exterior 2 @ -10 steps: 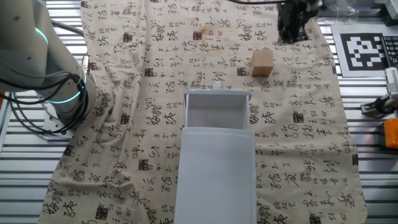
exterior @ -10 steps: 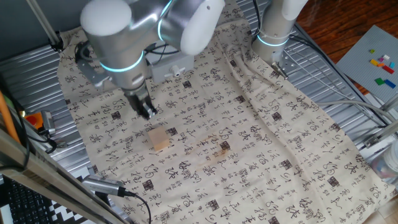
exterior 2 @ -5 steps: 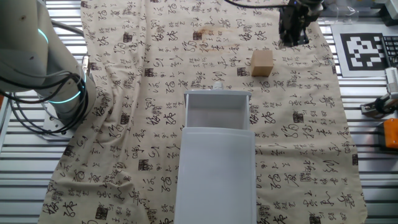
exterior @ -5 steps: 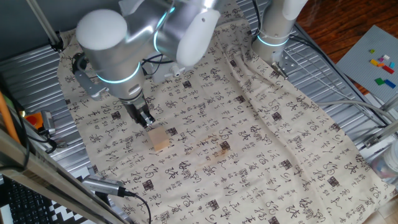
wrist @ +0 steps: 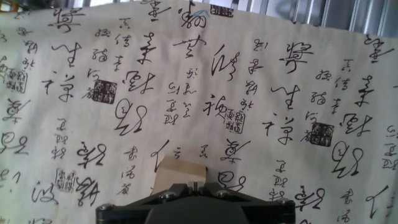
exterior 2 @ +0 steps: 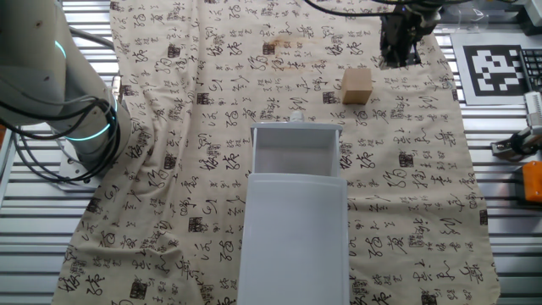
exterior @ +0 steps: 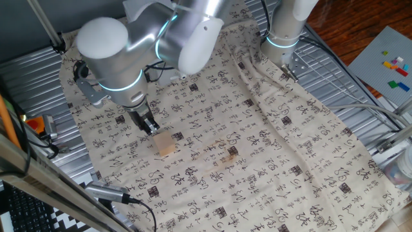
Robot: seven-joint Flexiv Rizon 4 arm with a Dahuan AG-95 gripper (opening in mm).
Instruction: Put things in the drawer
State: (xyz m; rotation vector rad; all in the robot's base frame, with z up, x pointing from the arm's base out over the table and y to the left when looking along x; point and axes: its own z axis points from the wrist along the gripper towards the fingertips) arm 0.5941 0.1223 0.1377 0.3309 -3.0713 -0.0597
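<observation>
Cube point(wrist: 180, 171) on the cloth point(wrist: 261, 81), half hidden behind the gripper point(exterior: 150, 125) in hand view, finger spread impossible to tell, open drawer point(exterior 2: 294, 151) visible only in the other fixed view, near the cube.

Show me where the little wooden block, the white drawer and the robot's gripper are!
wooden block point(exterior 2: 356, 85), the other fixed view, on its front face.
white drawer point(exterior 2: 294, 150), the other fixed view, on the open tray's floor.
gripper point(exterior: 150, 125), one fixed view, at the fingertips.
</observation>
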